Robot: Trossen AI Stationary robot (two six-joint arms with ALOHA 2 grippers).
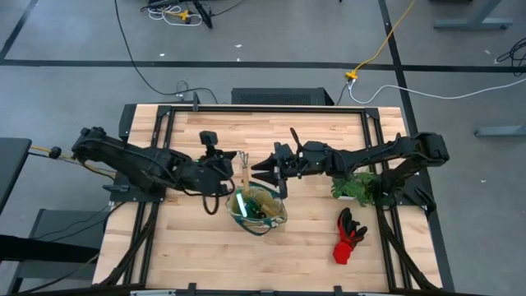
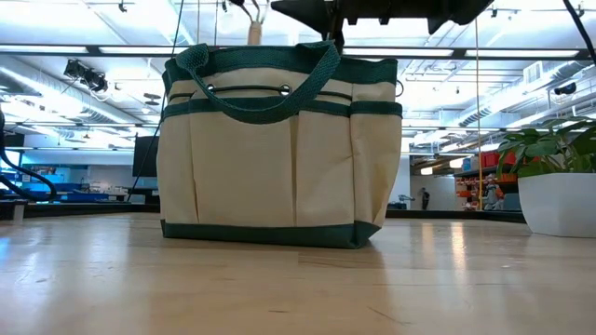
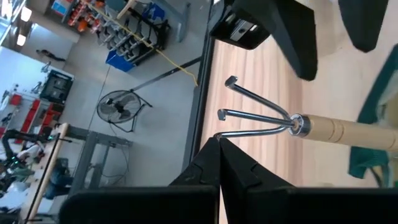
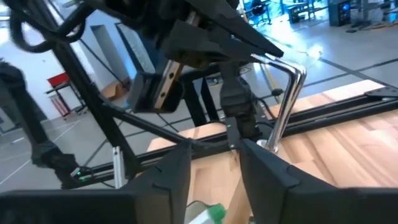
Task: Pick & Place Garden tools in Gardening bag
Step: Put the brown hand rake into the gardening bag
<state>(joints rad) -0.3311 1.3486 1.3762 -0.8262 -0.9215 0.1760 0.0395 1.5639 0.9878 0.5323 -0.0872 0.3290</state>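
1. You have one pair of gloves (image 1: 348, 236) lying towards the desk's near right corner.
2. One bag (image 1: 257, 210) stands at mid-desk near the front; inside you can make out the green of one bottle (image 1: 239, 203), the rest being hard to tell.
3. One rake (image 1: 244, 169) pokes up at the bag's far left rim, prongs outward.
4. Your left gripper (image 1: 233, 167) sits beside the rake, its fingers pressed together on a prong.
5. Your right gripper (image 1: 261, 171) hovers over the bag's far rim, fingers spread.
6. One plant (image 1: 355, 186) stands by the right edge.
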